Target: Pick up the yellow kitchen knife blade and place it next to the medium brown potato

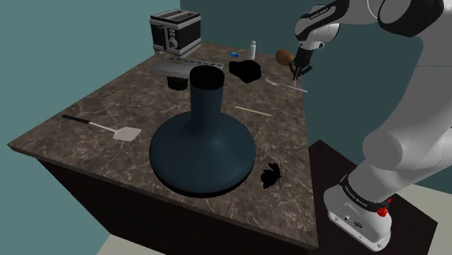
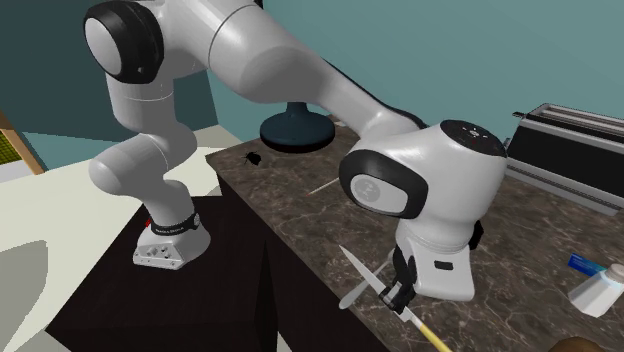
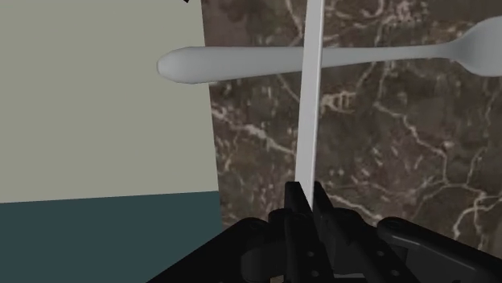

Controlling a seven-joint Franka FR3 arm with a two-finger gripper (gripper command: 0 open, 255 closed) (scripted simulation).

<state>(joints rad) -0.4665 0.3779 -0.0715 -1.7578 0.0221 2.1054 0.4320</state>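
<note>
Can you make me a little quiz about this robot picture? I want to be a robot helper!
1. True or false: the tool is shut on the knife.
2. Which boxy thing sits at the far corner of the counter in the shoulder view? A toaster, B kettle, C microwave.
3. Fill in the gap: the knife's handle is coloured ____.
Key: 1 true; 2 A; 3 yellow.
</note>
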